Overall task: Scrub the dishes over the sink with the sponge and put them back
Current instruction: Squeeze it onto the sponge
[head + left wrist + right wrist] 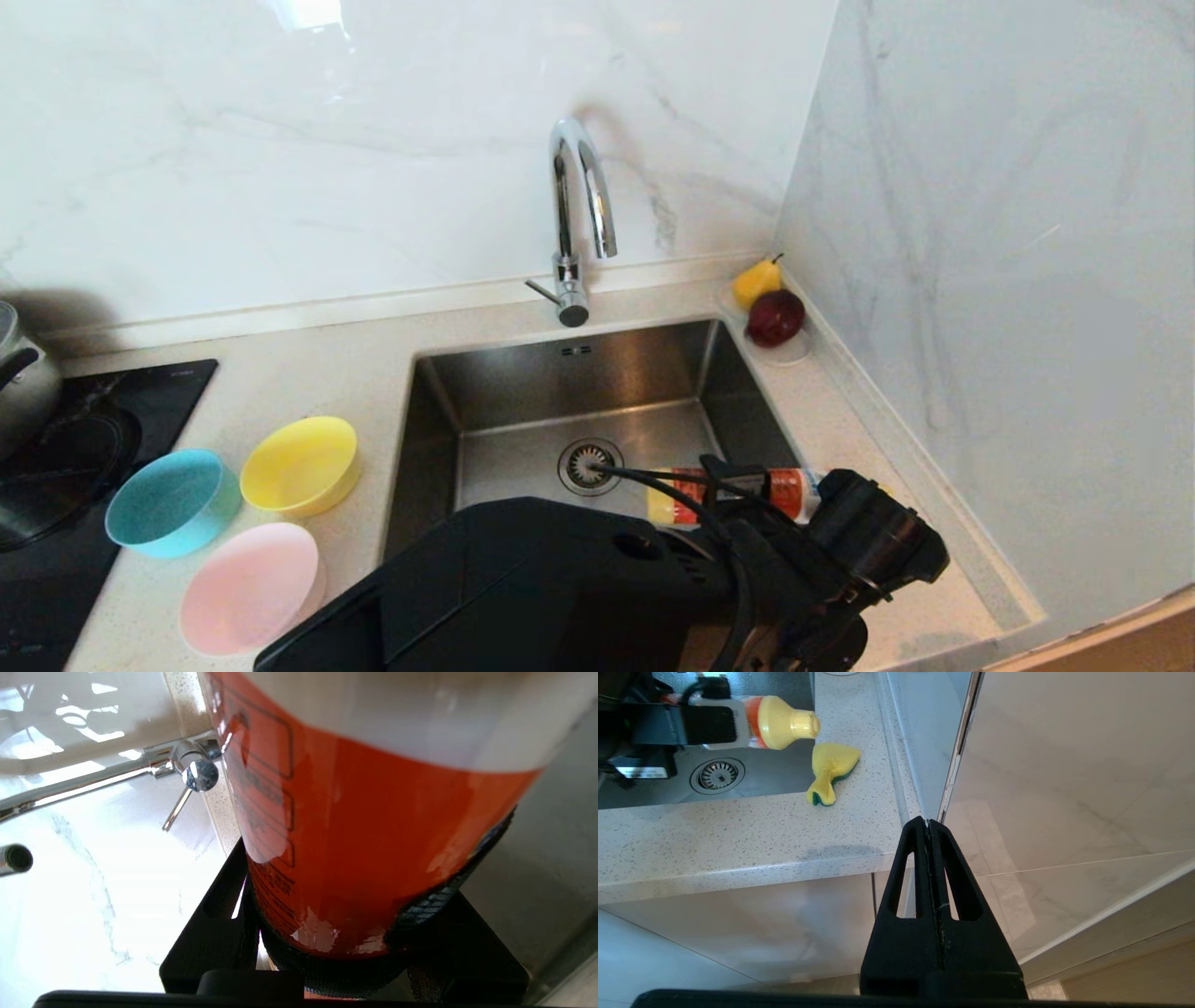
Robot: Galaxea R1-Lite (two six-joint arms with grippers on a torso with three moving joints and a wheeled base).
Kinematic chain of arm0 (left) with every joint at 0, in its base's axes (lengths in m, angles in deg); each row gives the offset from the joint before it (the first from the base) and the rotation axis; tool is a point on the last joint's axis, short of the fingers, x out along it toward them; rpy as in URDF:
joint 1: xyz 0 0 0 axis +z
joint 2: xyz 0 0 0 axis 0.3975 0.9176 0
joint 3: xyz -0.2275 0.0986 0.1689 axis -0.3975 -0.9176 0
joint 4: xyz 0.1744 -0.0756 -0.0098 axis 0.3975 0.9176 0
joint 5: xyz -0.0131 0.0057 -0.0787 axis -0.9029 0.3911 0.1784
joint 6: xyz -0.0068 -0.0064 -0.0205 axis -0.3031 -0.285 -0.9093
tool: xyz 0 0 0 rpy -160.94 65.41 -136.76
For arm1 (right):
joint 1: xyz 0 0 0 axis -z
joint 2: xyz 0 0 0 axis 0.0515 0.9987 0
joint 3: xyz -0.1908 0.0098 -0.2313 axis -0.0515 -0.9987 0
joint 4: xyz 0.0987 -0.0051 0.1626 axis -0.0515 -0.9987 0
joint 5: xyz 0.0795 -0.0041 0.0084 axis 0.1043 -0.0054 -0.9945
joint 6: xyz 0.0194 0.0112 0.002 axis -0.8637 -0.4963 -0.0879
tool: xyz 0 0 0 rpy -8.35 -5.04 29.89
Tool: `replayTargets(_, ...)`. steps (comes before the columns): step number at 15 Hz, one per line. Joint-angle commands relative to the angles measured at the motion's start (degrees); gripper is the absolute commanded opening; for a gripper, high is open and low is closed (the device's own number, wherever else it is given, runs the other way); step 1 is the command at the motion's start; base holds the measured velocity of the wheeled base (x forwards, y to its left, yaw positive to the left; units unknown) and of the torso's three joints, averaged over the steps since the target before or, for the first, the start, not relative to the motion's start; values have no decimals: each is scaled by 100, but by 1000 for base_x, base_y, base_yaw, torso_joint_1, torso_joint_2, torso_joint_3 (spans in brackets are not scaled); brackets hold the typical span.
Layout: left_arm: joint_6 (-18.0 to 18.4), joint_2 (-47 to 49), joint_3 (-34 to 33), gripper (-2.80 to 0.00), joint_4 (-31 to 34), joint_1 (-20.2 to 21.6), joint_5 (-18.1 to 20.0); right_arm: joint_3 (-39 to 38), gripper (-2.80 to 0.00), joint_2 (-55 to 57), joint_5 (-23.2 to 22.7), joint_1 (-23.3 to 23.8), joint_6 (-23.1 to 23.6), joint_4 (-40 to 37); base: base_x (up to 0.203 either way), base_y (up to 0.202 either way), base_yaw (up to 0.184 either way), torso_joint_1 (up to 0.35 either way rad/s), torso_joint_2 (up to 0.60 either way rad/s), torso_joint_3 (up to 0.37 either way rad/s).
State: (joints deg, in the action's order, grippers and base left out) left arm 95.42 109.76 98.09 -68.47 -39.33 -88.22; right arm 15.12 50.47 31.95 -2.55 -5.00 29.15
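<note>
The left gripper (738, 490) reaches across the sink (495, 392) from the near side, its fingers (210, 924) clamped on a detergent bottle (780, 490) held level over the basin, cap (803, 723) pointing toward the crumpled sponge (831, 772) just beyond it on the bench (738, 830). Well to the left of the fingers, the yellow bowl (301, 465), blue bowl (171, 502) and pink bowl (250, 588) sit clustered beside the cooktop (56, 485). The right gripper (930, 828) hangs off the bench's front edge, fingers pressed together.
</note>
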Motion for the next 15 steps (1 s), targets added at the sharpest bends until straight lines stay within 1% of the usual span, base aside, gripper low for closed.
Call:
replayTargets(1,30,225,335,-280,205,13,-67,0,-280,6,-5,-1,-1,1,0,0,0,0,0,0)
replayTargets(3,173,300,367,-280,368,18,-164,0,-280,3,-5,4,-1,1,0,0,0,0,0,0)
replayTargets(15,235,486,397,-280,284,79,-227,0,-280,6,-5,-2,-1,1,0,0,0,0,0,0)
